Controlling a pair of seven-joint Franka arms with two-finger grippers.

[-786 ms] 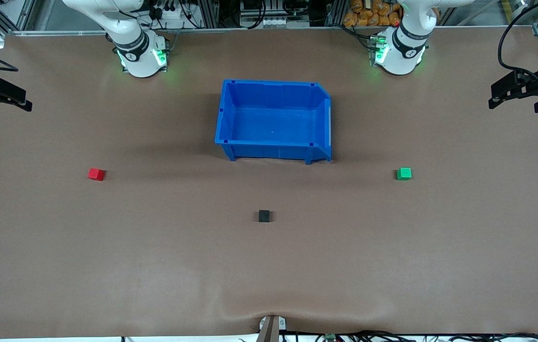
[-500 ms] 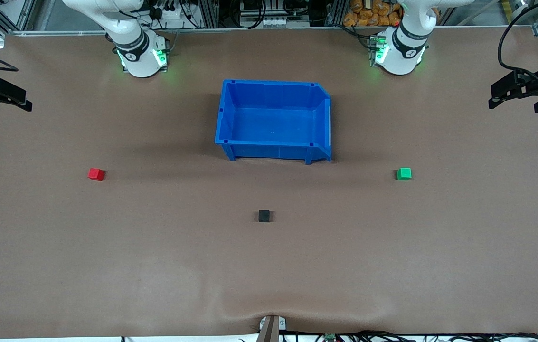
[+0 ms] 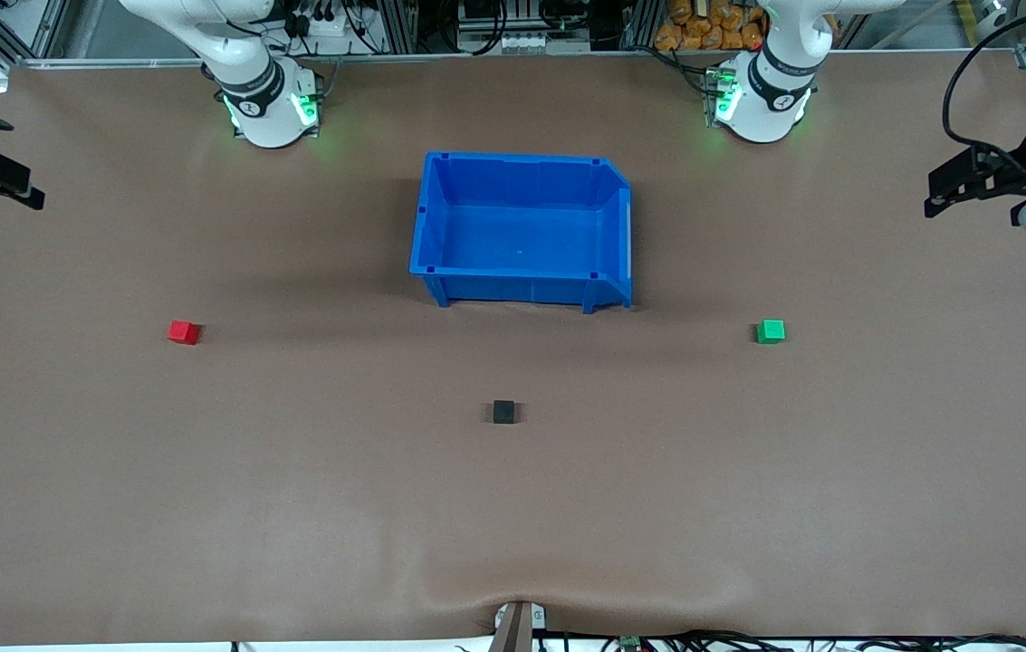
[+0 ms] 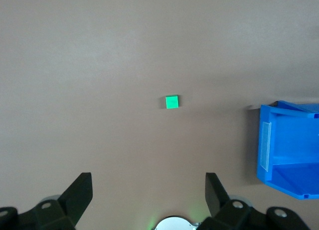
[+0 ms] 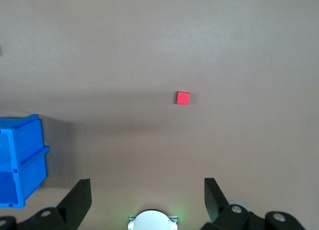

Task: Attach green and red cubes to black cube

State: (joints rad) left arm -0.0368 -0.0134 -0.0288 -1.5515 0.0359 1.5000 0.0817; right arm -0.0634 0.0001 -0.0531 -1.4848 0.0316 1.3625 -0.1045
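While tools hang open, black cube (image 3: 503, 412) squared to table edge

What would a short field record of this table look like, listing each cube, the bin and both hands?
black cube: alone on the table, nearest the front camera of the three cubes
green cube: toward the left arm's end, apart from the others
red cube: toward the right arm's end, apart from the others
blue bin: empty, between the arm bases and the black cube
left hand: open, high above the green cube's end
right hand: open, high above the red cube's end
attached: nothing yet
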